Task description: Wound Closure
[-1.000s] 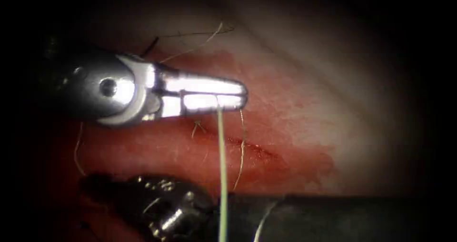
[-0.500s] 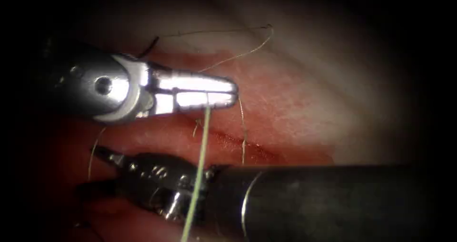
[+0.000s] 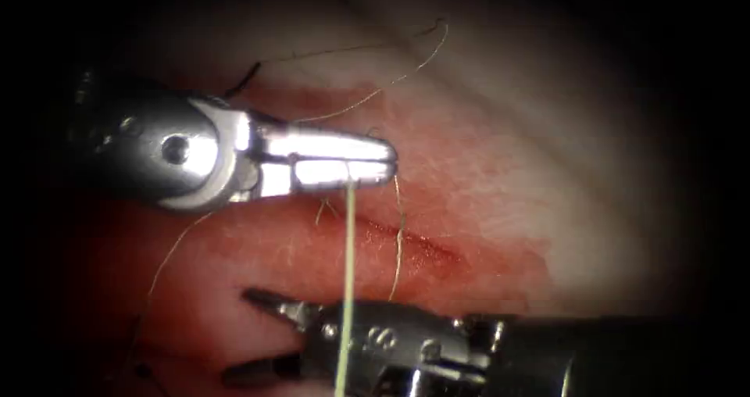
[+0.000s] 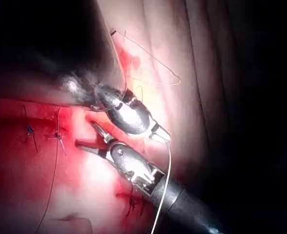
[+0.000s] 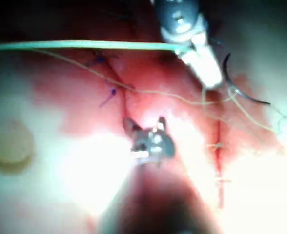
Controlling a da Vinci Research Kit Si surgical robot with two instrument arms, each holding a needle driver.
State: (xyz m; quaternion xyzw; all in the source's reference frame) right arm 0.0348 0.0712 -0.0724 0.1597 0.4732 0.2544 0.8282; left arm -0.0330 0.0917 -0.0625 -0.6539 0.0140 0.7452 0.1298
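My left tool (image 3: 388,161) reaches in from the left above the cut (image 3: 418,246), its jaws shut on a pale green thread (image 3: 346,272) that hangs straight down across my right tool. The right tool (image 3: 244,336) lies along the lower edge, jaws spread wide and holding nothing. The left wrist view shows the same: left tool (image 4: 162,135) gripping the thread (image 4: 168,165), right tool (image 4: 87,136) open beside it. The dark curved needle (image 3: 245,77) lies on the tissue behind the left tool, up and left of the cut, held by neither tool; it also shows as needle (image 5: 241,92).
A thin tan thread (image 3: 406,73) loops over the pale tissue above the left tool, and a strand crosses the cut (image 3: 398,248). Red fluid (image 3: 500,264) stains the tissue around the cut. Blue-knotted stitches (image 4: 30,130) sit farther along.
The right tool's jaws have gone from shut to wide open, and it rose, then drew back to the right. The left tool kept its grip; the thin loop above shifted.
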